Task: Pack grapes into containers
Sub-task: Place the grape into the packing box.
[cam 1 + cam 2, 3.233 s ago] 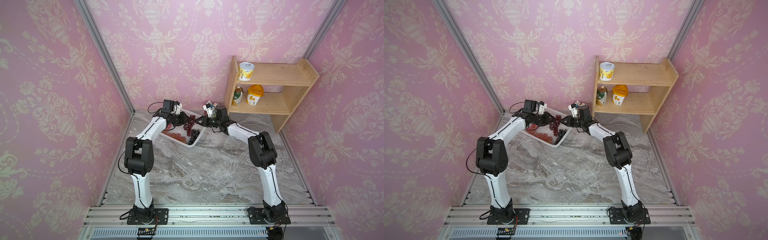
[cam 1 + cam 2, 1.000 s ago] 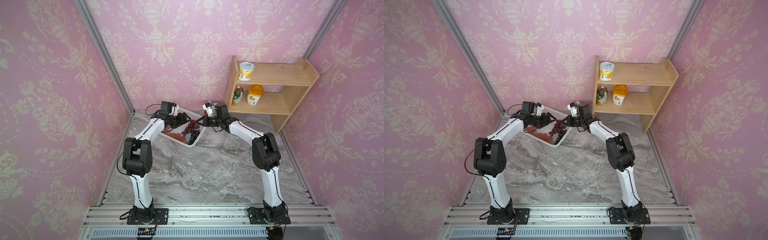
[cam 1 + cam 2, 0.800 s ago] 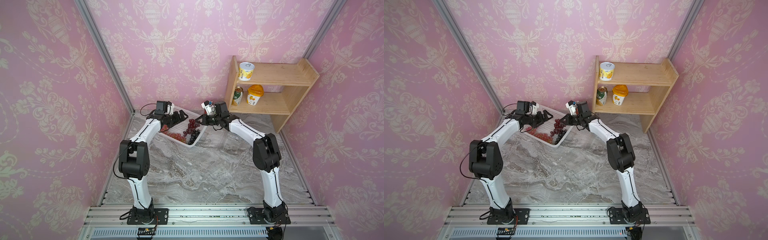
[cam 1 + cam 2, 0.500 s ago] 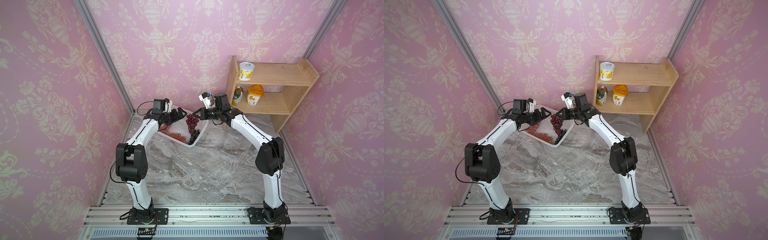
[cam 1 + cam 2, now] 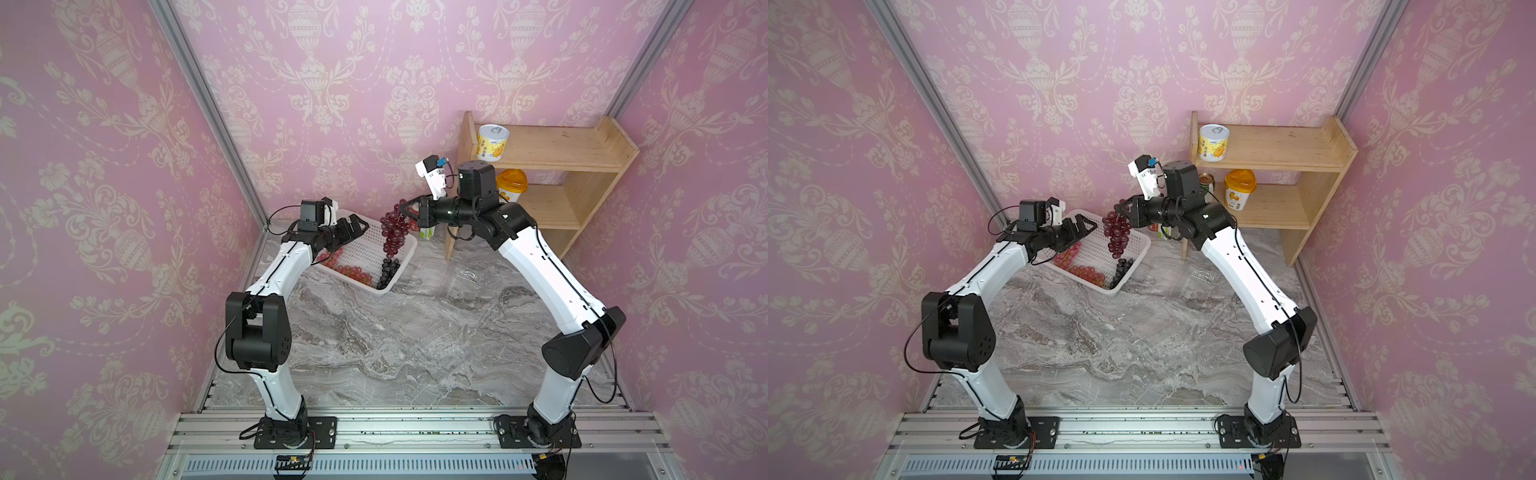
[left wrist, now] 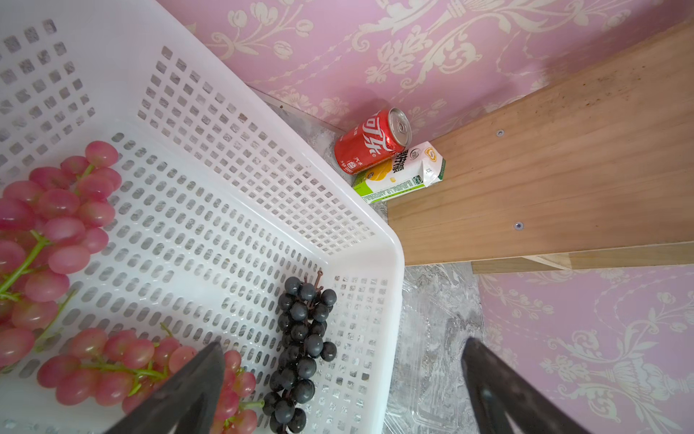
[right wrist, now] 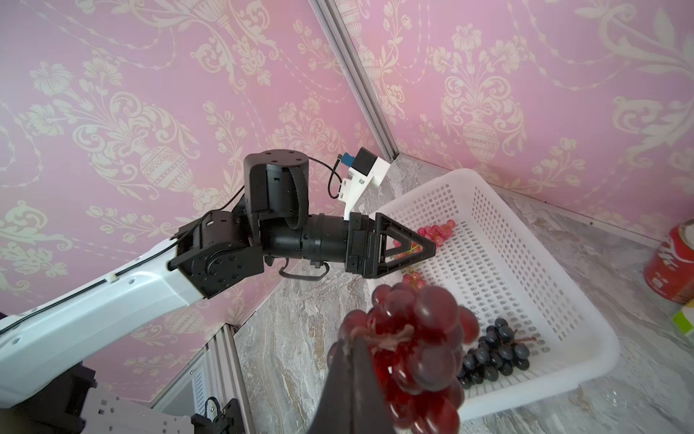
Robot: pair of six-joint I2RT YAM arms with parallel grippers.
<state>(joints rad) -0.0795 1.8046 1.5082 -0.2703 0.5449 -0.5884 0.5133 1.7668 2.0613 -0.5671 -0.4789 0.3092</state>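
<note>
My right gripper (image 5: pixel 402 210) (image 7: pixel 353 342) is shut on the stem of a dark red bunch of grapes (image 5: pixel 394 232) (image 5: pixel 1117 235) (image 7: pixel 424 345). The bunch hangs in the air above the white perforated basket (image 5: pixel 365 249) (image 6: pixel 210 169). A near-black bunch (image 6: pixel 300 338) (image 5: pixel 388 270) and pink-red bunches (image 6: pixel 56 225) (image 5: pixel 353 272) lie in the basket. My left gripper (image 5: pixel 359 226) (image 6: pixel 341 345) stands open and holds nothing, above the basket's left side. A clear container (image 5: pixel 465 278) (image 6: pixel 432 357) lies on the marble just right of the basket.
A red cola can (image 6: pixel 371 142) and a juice carton (image 6: pixel 402 174) lie between the basket and the wooden shelf (image 5: pixel 552 208). Yellow tubs (image 5: pixel 492 143) stand on the shelf. Pink walls close in at the back and on both sides.
My right gripper has risen with the dark red bunch, lifting it out of the basket. My left gripper has opened fully and drawn back to the left.
</note>
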